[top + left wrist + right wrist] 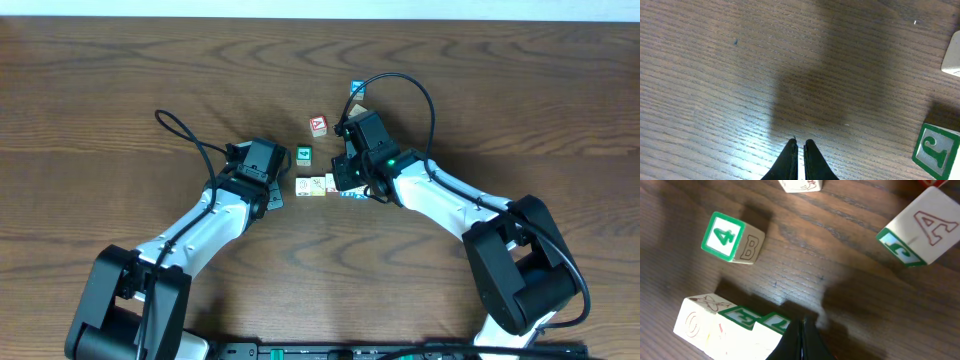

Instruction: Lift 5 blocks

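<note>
- Two arms are reaching in over the brown wooden table (120, 80), one from each side. Both are bending at the elbow and pointing down near the middle.
- Seven little cubes are showing from above:
  - three pale blocks (316, 186) in a row
  - one blue-edged block (351, 193), partly hiding under the right arm
  - one green-faced cube (304, 155)
  - one red-faced cube (318, 125)
  - one blue-faced cube (357, 90)
- The three pale blocks are sitting on the table, touching side by side, between the two grippers.
- The cubes are looking like wood, with flat faces, square corners, printed letters and thin coloured edges. The table is showing wavy grain.
- The left gripper (799, 146) is pressing its fingers together, holding nothing, over bare table near the green-faced cube.
- The right gripper (802, 329) is also pressing its fingers together, holding nothing, just beside the end of the row.
</note>
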You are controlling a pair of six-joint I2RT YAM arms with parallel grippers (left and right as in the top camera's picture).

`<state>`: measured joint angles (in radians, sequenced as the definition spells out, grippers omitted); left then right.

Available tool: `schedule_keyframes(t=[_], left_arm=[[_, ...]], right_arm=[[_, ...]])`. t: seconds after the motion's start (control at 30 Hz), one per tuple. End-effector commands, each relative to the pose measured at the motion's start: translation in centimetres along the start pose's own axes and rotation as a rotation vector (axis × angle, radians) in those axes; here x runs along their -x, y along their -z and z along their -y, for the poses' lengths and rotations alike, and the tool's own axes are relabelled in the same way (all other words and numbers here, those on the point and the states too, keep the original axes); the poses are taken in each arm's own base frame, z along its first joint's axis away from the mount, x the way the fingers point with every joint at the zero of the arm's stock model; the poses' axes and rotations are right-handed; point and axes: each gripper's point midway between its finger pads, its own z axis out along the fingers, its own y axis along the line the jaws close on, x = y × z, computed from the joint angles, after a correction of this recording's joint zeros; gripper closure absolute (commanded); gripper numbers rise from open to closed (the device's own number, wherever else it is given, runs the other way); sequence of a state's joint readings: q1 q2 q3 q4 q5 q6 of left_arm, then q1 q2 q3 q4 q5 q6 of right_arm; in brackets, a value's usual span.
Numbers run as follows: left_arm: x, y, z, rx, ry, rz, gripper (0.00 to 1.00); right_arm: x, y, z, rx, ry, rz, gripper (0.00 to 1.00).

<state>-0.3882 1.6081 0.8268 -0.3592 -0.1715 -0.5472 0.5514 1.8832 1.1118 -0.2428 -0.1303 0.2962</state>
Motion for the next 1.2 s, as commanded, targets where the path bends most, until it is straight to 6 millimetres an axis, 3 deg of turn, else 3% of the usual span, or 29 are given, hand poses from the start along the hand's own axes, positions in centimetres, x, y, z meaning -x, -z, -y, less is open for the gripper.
schedule_keyframes(t=[0.0, 0.27, 0.63, 1.17], left_arm=[[-0.3, -0.2, -0.7, 0.029, 0.001, 0.001, 0.92], [-0.3, -0.2, -0.7, 0.029, 0.000, 0.001, 0.92], [-0.3, -0.2, -0.7, 0.029, 0.000, 0.001, 0.93], [-0.3, -0.2, -0.7, 0.029, 0.001, 0.002, 0.92]], right_arm=[[0.4, 0.1, -1.3, 0.039, 0.024, 0.002, 0.99], [-0.3, 0.0, -2.4, 0.061, 0.053, -0.015, 0.99], [-0.6, 0.0, -2.3, 0.054, 0.055, -0.027, 0.99], [1.0, 0.1, -1.8, 0.040, 0.067, 0.033, 0.99]])
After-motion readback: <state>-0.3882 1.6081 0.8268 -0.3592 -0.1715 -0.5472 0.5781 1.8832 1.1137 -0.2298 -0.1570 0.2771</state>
